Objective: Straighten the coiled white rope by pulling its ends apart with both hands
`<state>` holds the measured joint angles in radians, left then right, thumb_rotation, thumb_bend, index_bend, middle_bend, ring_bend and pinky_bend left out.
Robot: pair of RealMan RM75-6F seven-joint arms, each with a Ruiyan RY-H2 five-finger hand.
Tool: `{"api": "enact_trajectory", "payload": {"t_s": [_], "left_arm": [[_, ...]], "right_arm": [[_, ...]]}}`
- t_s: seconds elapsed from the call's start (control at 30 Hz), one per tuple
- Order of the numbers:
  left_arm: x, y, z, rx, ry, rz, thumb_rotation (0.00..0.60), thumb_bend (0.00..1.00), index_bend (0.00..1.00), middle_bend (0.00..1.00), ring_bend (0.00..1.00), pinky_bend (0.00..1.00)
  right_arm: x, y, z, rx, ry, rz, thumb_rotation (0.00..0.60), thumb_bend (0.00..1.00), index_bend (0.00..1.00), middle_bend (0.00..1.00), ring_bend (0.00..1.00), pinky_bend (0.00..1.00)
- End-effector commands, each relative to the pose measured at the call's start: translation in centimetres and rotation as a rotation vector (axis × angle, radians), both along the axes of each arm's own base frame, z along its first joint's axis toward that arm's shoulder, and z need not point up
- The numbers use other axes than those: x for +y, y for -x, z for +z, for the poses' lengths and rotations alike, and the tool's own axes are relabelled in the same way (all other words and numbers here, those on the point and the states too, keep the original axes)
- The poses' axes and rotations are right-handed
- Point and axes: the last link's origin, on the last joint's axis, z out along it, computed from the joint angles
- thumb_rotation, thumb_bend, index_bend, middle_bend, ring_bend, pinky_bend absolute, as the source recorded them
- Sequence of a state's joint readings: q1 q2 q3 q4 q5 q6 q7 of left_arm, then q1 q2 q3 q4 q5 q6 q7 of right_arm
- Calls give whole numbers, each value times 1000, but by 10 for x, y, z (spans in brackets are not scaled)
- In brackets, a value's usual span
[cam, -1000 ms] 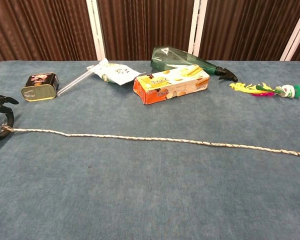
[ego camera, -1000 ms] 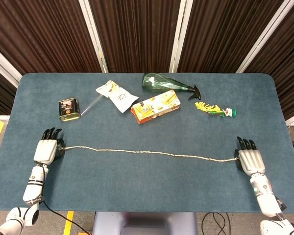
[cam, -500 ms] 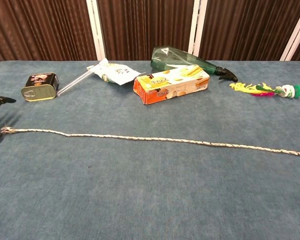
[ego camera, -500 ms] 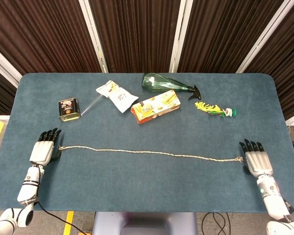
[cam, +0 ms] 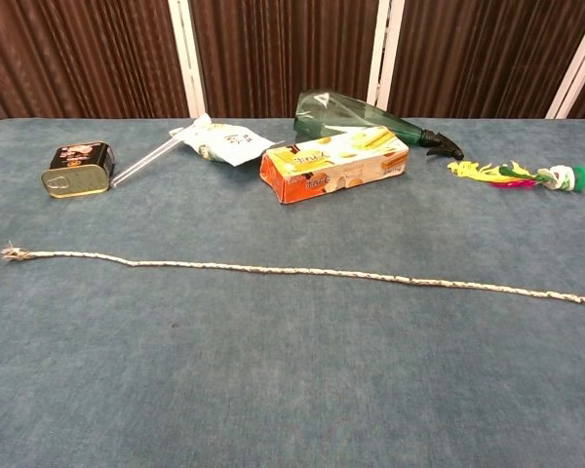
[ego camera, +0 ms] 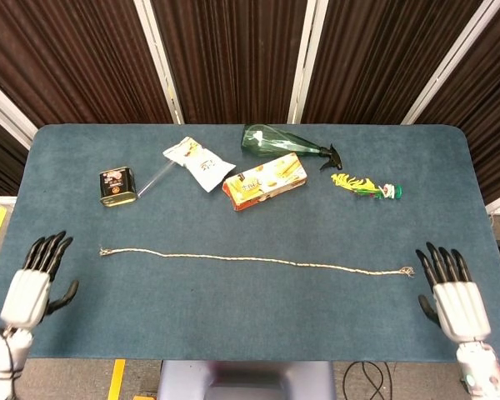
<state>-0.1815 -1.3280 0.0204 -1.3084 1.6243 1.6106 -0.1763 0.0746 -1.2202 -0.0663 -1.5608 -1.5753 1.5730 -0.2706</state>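
The rope lies stretched out in one long, almost straight line across the blue surface. It runs from about 9 o'clock to about 3 o'clock in the head view. No coil or loop is visible in it; only a very slight bend shows along the way. Its left end is frayed, and its right end shows a small curl, too small to read well.

The left hand is at 8 o'clock, near the front edge, with its fingers spread and nothing in them. It is apart from the left rope end. The right hand is at 4 o'clock, also with fingers spread and empty. It is near the right rope end but not touching it. The chest view shows the rope and the things behind it, but no hand.

In my judgement the task is practically done: the rope is straight and both hands are off it. Nothing seems left, except perhaps to draw the arms away.

The can, the box and the spray bottle lie toward 12 o'clock, well apart from the rope.
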Motion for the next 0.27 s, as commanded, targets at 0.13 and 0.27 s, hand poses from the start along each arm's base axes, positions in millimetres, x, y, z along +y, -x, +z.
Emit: {"api": "enact_trajectory", "payload": {"t_s": [0.13,0.27], "left_arm": [[-24,1,10,66,60,8,600,418,0,0,0,47],[-22,2,11,67,71,25,600,418,0,0,0,47]], "right_arm": [[17,-2,3,2,-33,-17,600,410,0,0,0,0],[15,0,5,0,-35,-36,600,410,0,0,0,0]]}}
